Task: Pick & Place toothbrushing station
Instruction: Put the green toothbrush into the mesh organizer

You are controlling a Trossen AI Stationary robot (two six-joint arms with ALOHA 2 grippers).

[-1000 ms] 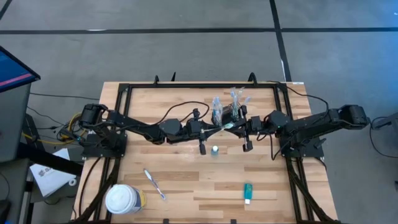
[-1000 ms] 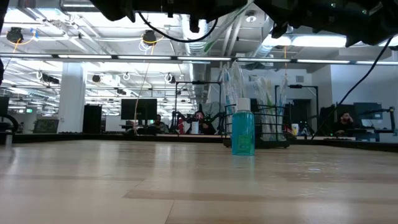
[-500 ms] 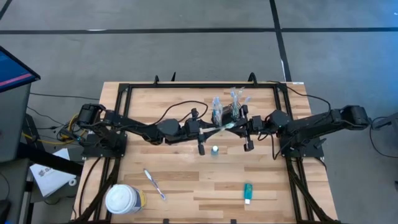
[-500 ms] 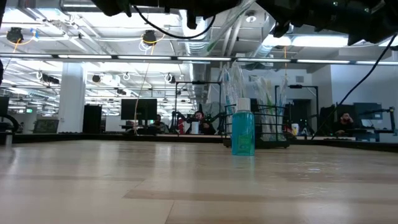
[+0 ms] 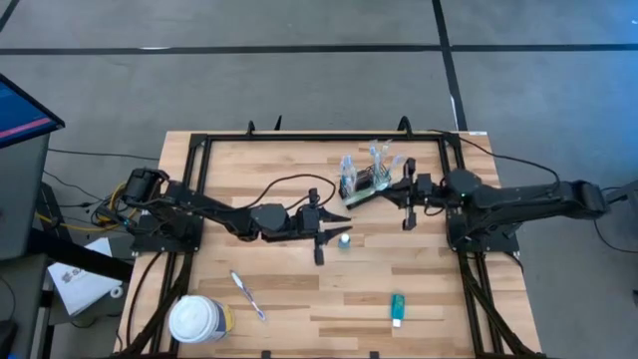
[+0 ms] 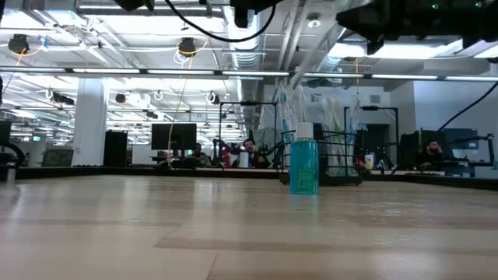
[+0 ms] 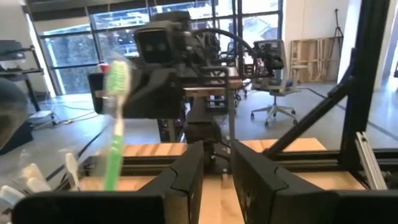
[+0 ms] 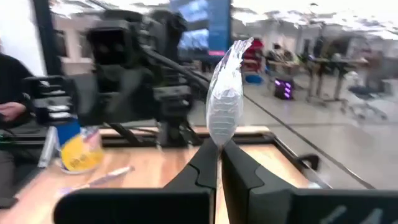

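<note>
- The black wire-mesh caddy [image 5: 367, 179] stands toward the far middle of the wooden counter [image 5: 279, 289], with wrapped toothbrushes [image 5: 380, 153] sticking up out of it.
- The right claw [image 5: 384, 188] is pressed together on a green toothbrush [image 5: 362, 193], which is held up in the air, well above the counter; in the right wrist view a clear-wrapped brush head [image 8: 225, 99] rises from between the closed fingers [image 8: 208, 165].
- The left claw [image 5: 342, 220] hovers well above the level of a small teal bottle [image 5: 344, 240] standing upright on the counter; its fingers [image 7: 186, 177] are slightly spread and hold nothing.
- A blue and pink toothbrush [image 5: 247, 295] lies near the front left, close to a white-lidded yellowish tub [image 5: 197, 319].
- A small teal tube [image 5: 397, 309] lies near the front right.
</note>
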